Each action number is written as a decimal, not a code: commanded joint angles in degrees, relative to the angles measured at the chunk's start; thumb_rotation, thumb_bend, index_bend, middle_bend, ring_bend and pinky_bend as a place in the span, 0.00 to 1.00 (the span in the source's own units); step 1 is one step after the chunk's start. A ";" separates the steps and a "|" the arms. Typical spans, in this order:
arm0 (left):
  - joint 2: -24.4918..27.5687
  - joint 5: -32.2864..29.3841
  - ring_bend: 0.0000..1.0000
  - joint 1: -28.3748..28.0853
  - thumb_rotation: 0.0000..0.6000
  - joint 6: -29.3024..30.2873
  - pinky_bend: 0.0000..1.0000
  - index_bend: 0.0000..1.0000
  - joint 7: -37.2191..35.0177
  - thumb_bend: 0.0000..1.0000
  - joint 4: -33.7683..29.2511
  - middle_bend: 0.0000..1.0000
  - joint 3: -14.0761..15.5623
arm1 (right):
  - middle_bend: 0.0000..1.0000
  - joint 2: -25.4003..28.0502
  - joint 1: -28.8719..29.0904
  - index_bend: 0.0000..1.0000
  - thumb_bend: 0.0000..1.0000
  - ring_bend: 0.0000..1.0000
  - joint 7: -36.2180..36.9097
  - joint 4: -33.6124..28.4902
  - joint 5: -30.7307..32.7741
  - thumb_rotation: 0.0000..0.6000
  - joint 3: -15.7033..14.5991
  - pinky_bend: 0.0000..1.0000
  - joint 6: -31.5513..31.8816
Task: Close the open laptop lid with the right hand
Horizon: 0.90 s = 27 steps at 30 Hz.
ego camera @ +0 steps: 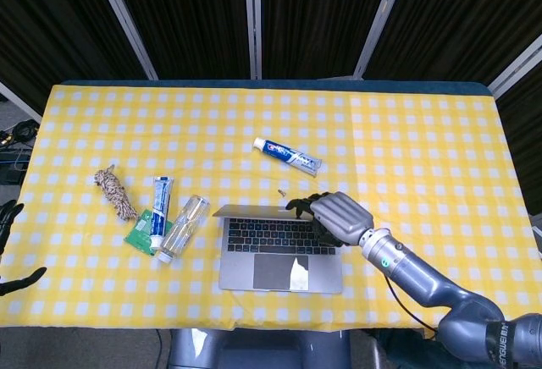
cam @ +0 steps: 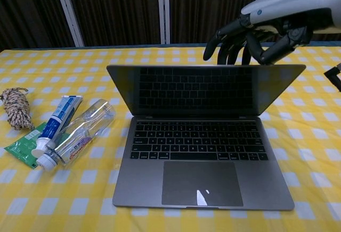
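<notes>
A grey laptop [ego camera: 279, 250] [cam: 202, 152] sits near the table's front edge, its lid [cam: 205, 91] tilted a little forward of upright, still mostly open. My right hand [ego camera: 333, 217] [cam: 261, 30] rests on the back of the lid near its top right corner, fingers curled over the edge and holding nothing. Only the dark fingers of my left hand [ego camera: 10, 246] show at the far left edge of the head view, spread and empty, well away from the laptop.
Left of the laptop lie a clear bottle [ego camera: 185, 226] [cam: 80, 131], a toothpaste tube [ego camera: 161, 208] on a green packet [ego camera: 140, 232], and a rope bundle [ego camera: 115, 193] [cam: 15, 107]. Another toothpaste tube [ego camera: 288, 156] lies behind the laptop. The yellow checked cloth [ego camera: 423, 132] covers the table.
</notes>
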 commanded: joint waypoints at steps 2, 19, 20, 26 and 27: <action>0.00 -0.05 0.00 0.01 1.00 -0.01 0.00 0.00 -0.04 0.00 0.06 0.00 0.01 | 0.31 -0.05 -1.83 0.23 1.00 0.27 -3.51 -2.76 -8.09 1.00 -3.75 0.31 0.51; 0.14 0.31 0.00 0.06 1.00 0.13 0.00 0.00 -0.27 0.00 0.02 0.00 0.22 | 0.23 -9.45 -4.31 0.14 1.00 0.24 -17.12 7.28 -35.04 1.00 -14.01 0.31 5.38; 0.12 0.25 0.00 0.04 1.00 0.06 0.00 0.00 -0.22 0.00 0.02 0.00 0.22 | 0.23 -10.00 -4.20 0.14 1.00 0.23 -17.65 8.58 -37.37 1.00 -14.69 0.31 5.82; 0.04 0.10 0.00 -0.04 1.00 -0.11 0.00 0.00 -0.11 0.00 0.05 0.00 0.20 | 0.22 -11.74 -4.03 0.14 1.00 0.22 -18.00 12.81 -43.16 1.00 -17.07 0.31 6.99; 0.05 0.05 0.00 -0.03 1.00 -0.11 0.00 0.00 -0.15 0.00 0.07 0.00 0.19 | 0.22 -11.97 -4.02 0.14 1.00 0.22 -18.04 13.43 -43.81 1.00 -17.40 0.31 7.12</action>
